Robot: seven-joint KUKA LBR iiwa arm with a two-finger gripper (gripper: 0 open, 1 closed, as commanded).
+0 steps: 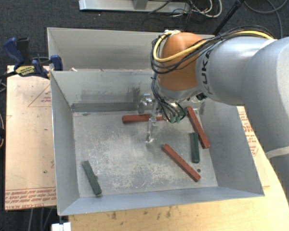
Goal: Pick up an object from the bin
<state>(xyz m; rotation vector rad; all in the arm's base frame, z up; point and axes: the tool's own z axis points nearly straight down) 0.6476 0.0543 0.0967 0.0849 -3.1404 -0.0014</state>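
Gripper (151, 133): low over the middle of the grey bin (111, 148), just beside the right end of a red-brown stick (135, 119) lying crosswise; released or clenched, cannot tell. Advised handling: centre over the stick, close across its narrow sides, lift straight.

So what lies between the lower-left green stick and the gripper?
Nothing. In the camera view, only bare bin floor separates the green stick from the gripper.
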